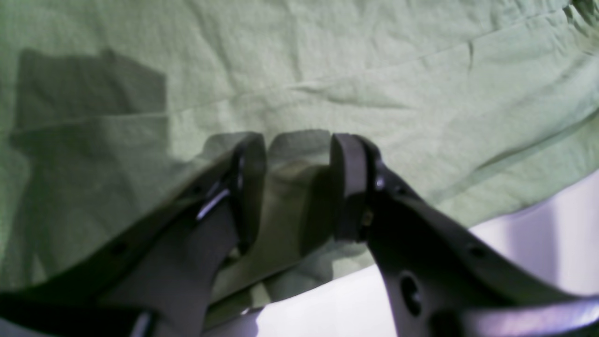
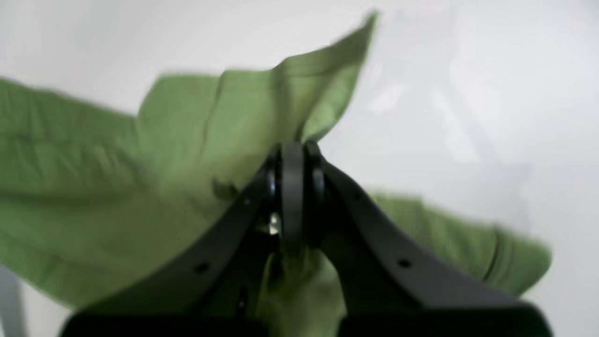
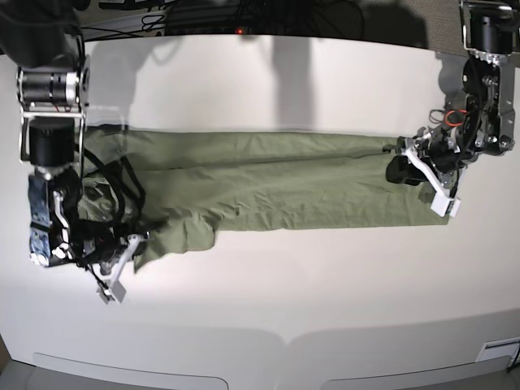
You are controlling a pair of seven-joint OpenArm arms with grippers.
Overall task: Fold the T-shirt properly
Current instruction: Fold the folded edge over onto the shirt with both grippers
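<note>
The green T-shirt [image 3: 284, 187] lies as a long wrinkled band across the white table [image 3: 284, 317]. At its right end my left gripper [image 3: 400, 169] sits low on the cloth. In the left wrist view this gripper [image 1: 298, 154] has its jaws apart and straddles the T-shirt [image 1: 327, 61] near the hem, with a fold of cloth lying between the fingers. At the left end my right gripper [image 3: 140, 242] is shut on a corner. The right wrist view shows this gripper [image 2: 292, 152] pinching the T-shirt [image 2: 93, 187], which is lifted and bunched around the fingers.
Dark cables [image 3: 203, 16] run along the table's back edge behind the arm bases. A strip of bare table [image 1: 538, 224] shows beside the hem under the left gripper. The table's front edge [image 3: 284, 349] curves across the bottom of the base view.
</note>
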